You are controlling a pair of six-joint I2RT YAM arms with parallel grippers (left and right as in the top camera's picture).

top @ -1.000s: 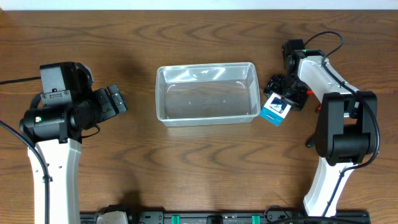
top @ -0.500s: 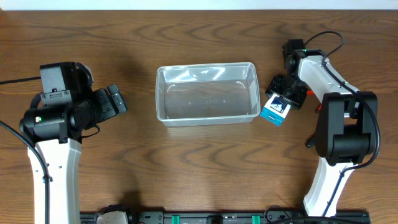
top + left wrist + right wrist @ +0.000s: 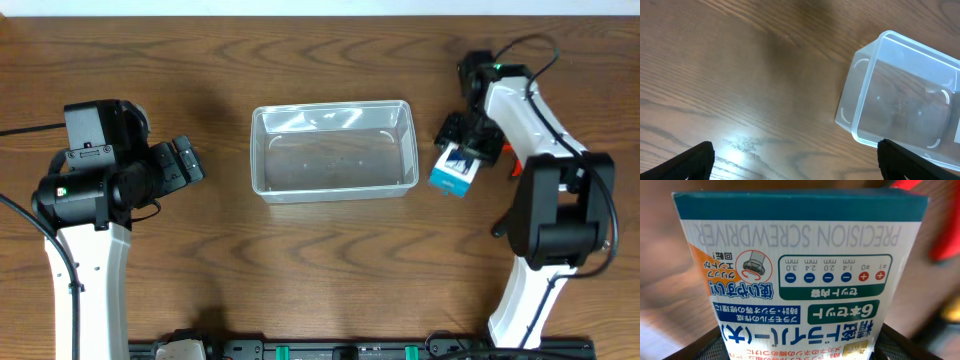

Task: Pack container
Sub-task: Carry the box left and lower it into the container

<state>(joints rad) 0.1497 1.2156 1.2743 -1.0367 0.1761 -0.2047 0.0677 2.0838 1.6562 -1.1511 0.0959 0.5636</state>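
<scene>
The precision screwdriver box [image 3: 453,172] lies nearest. It is at the right of the container, just beside its near right corner, and it is grasped by the right gripper [image 3: 462,152]. In the right wrist view the printed face of the box fills the picture. The two fingers are seen only as dark edges at the bottom, one at each side, so the grip is judged to be taken at one end of the box. Whether the box rests on the table [image 3: 330,270] or is lifted cannot be told. A red thing [image 3: 946,230] is seen behind it, too blurred to be named.

At the left side, the left gripper [image 3: 186,160] is kept released, its fingers wide apart, with nothing between them. It is well apart from the container.

A little farther, the container [image 3: 335,188] stands upright in the middle of the table, and nothing is seen inside it.

The step in hand is judged to be the carrying of the box into the container. The box should be raised above the rim before it is moved left, because the right wall is so close. It should be lowered near to the bottom before the fingers are opened, since a box held by one end may tilt. The rim should not be touched, as the light container could be pushed away.
</scene>
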